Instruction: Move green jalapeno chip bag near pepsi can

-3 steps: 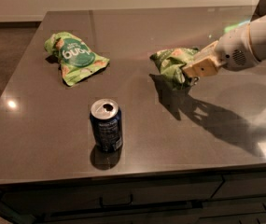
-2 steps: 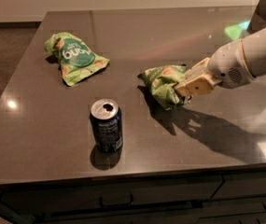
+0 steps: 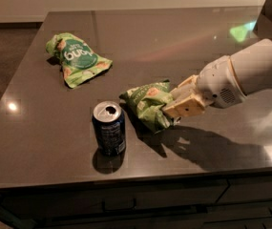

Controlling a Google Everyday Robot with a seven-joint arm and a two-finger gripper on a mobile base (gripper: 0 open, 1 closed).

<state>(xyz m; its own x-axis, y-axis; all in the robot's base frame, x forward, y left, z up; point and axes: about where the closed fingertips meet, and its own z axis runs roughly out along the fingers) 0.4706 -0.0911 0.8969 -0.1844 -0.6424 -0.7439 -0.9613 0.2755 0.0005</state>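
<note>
A: Gripper status?
B: The gripper (image 3: 173, 109) is letting go of the right end of the green jalapeno chip bag (image 3: 147, 103). The bag is just right of the pepsi can (image 3: 109, 129), not touching.
A: Why the end grab?
B: It likely keeps the fingers clear of the can at release.
A: Labels?
B: The can's white print is unreadable. The bright green chip bag (image 3: 76, 59) at back-left has white lettering, which I can't read either.

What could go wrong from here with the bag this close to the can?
1. The gripper is letting go of the green jalapeno chip bag with its tip almost at the pepsi can; pushing further could knock the upright can over.
2. The can stands near the front edge of the table, so a shove might send it off.
</note>
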